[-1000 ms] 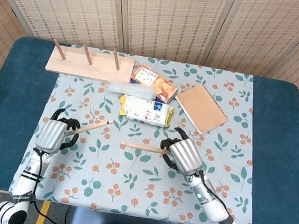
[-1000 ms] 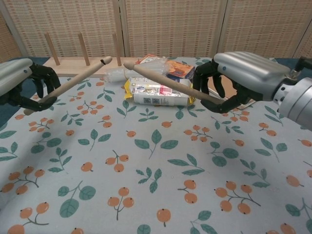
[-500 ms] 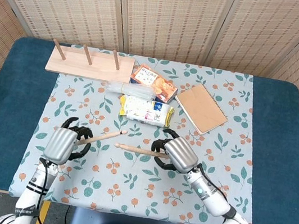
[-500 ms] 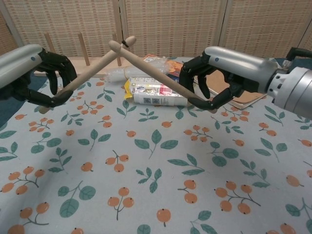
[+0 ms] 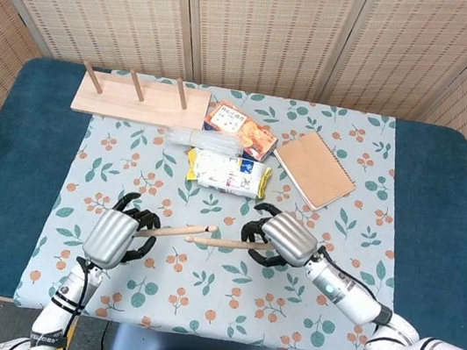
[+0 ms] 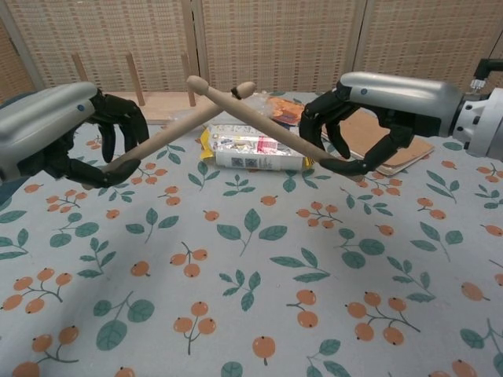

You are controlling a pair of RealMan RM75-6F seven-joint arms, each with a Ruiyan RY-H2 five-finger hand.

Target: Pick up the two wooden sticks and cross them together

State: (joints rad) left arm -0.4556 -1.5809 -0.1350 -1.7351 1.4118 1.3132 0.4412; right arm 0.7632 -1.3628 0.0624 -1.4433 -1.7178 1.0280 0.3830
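My left hand point(image 5: 113, 237) point(image 6: 59, 133) grips one wooden stick point(image 5: 173, 229) point(image 6: 169, 130) that slants up to the right. The other wooden stick point(image 5: 227, 243) point(image 6: 259, 121) is held in my right hand point(image 5: 276, 238) point(image 6: 376, 114) and slants up to the left. In the chest view the two sticks cross near their rounded tips, above the table. Seen from the head view, the tips lie side by side with a gap between them, between the two hands, over the floral tablecloth point(image 5: 224, 289).
Behind the sticks lie a white snack packet point(image 5: 227, 173) point(image 6: 250, 151), an orange box point(image 5: 241, 129), a clear plastic bag point(image 5: 205, 140) and a brown notebook point(image 5: 314, 168). At the back left stands a wooden peg rack point(image 5: 139, 100).
The left hand has moved toward the right hand. In the chest view the sticks now cross further along their lengths, with the crossing point lower than half a second ago.
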